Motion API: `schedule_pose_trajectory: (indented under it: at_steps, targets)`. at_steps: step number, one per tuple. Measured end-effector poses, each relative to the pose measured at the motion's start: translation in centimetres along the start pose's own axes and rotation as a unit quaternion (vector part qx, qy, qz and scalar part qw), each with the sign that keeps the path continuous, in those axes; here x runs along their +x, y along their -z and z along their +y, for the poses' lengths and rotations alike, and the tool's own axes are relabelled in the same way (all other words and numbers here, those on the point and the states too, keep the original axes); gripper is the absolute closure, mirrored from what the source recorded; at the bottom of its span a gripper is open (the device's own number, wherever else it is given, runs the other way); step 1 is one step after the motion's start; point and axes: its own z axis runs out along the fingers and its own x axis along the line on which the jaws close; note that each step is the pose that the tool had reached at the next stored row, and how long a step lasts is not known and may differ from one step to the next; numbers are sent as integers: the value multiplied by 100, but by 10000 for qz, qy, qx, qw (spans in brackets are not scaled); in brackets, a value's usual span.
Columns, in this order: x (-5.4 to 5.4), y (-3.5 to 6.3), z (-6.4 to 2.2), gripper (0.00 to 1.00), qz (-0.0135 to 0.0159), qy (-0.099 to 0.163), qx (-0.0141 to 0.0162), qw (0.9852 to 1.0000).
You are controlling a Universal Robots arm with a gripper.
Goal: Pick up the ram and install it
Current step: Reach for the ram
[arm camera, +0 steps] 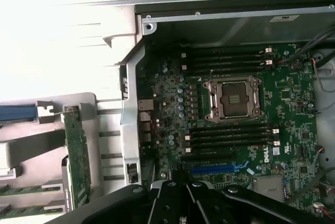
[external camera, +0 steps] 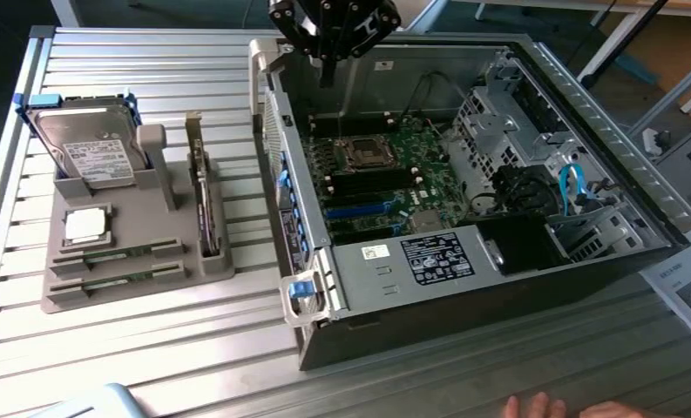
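Ram (external camera: 115, 255) (arm camera: 23, 188) sits in the grey holder (external camera: 90, 300) (arm camera: 107, 130). It is two green sticks lying side by side in the slots at the holder's near end in the exterior view. The holder stands on the slatted metal table (external camera: 147, 366), at the exterior view's left of the open case (external camera: 357, 344) (arm camera: 230, 28) and just beside it.

The same holder carries a hard drive (external camera: 90, 148) at its far end and a square silver processor (external camera: 86, 225) between the drive and the sticks. A long green card (external camera: 206, 205) (arm camera: 77, 156) stands on edge along the side toward the case.

The gripper (external camera: 327, 78) (arm camera: 183, 185) hangs above the far end of the case, over its interior near the wall that faces the holder. Its fingers are pressed together. It is well apart from the ram and touches none of the parts.

Inside the case lies the green motherboard (external camera: 403, 165) (arm camera: 293, 124), with a metal-framed socket (external camera: 366, 155) (arm camera: 234, 97) in its middle. Banks of dark memory slots (external camera: 369, 185) (arm camera: 230, 135) run on both sides of the socket. A labelled power supply (external camera: 438, 257) fills the near end of the case.

A person's hand (external camera: 543, 407) rests at the table's near edge, beyond the case's corner.
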Motion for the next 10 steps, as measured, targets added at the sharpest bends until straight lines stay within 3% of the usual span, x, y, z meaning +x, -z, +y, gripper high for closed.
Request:
schedule_pose_trajectory:
  at_steps: [10]
  targets:
    - [340,10,-26,89,-3,-3,0,10000]
